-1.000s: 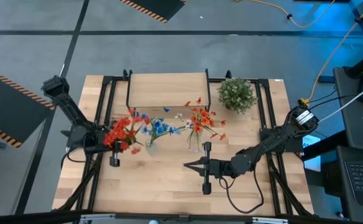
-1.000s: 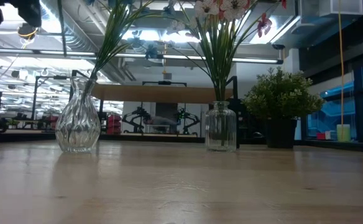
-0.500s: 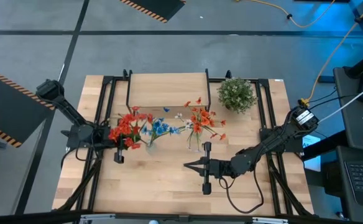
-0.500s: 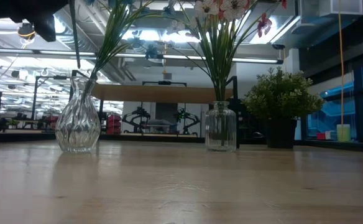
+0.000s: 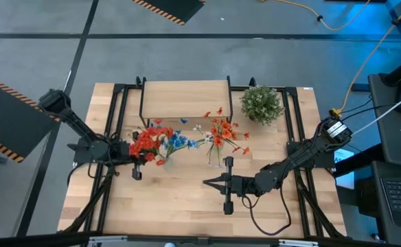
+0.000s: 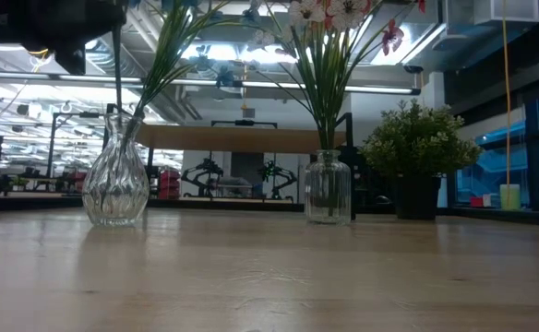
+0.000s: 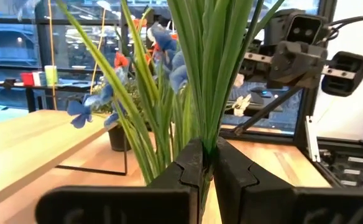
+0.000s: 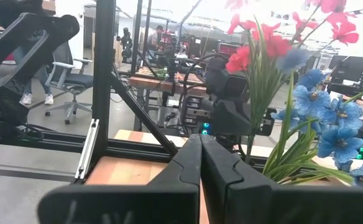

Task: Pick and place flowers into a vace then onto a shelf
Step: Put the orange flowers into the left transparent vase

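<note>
The left gripper (image 5: pixel 140 152) sits over the left-middle of the wooden tabletop (image 5: pixel 187 206), its dark fingers (image 7: pixel 191 165) pressed together around the green stem of a red long-stemmed artificial sprig (image 5: pixel 144 140), whose blooms spread just left of the blue long-stemmed sprig (image 5: pixel 178 140). In the left wrist view the stems rise straight up from between the closed jaws. The blue sprig stands in a ribbed, bulbous clear glass vase (image 6: pixel 114 179), and in the low view a thin dark stem hangs down to that vase's mouth beside the green leaves; whether its tip is inside the neck cannot be told. To the right, a straight-sided clear glass jar (image 6: pixel 328 187) holds the orange-red sprig (image 5: pixel 222 132) and the small white sprig (image 5: pixel 199 128). The rectangular light-wood shelf on thin black metal legs (image 5: pixel 185 98) stands at the far side of the table, behind both vases, with nothing visible on its top. A round bushy green potted plant (image 5: pixel 261 103) sits at the far right, beside the shelf. The right gripper (image 5: pixel 207 183) waits high over the near-middle of the table, pointing left, its fingers closed together and holding nothing.
</note>
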You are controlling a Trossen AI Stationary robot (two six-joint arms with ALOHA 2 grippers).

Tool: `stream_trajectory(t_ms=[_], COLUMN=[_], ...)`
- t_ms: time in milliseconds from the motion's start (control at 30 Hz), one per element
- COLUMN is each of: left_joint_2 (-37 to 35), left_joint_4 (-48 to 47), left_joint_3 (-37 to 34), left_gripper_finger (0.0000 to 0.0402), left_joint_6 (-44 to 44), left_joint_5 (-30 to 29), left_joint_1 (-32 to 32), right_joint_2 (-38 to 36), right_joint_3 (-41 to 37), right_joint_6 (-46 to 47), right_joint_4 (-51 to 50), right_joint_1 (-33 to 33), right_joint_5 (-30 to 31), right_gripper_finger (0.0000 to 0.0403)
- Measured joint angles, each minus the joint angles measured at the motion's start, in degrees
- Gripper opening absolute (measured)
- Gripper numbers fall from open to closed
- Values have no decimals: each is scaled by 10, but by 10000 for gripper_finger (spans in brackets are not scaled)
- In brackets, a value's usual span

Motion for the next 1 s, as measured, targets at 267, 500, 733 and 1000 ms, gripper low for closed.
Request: stream_trajectory(t_ms=[267,500,733,1000], left_joint_2=[35,61,92,115], left_joint_4=[4,4,4,13], left_joint_3=[0,0,0,0], left_gripper_finger=[14,15,15,16], left_joint_6=[-31,-52,-61,-71], left_joint_5=[3,3,3,3], left_joint_1=[17,17,17,17], right_joint_2=[0,0,0,0], right_joint_3=[0,0,0,0], right_joint_6=[0,3,4,4], right_joint_4=[-10,-23,-24,-24], right_joint_1=[0,0,0,0], right_joint_5=[0,0,0,0], right_gripper_finger=[4,4,4,4])
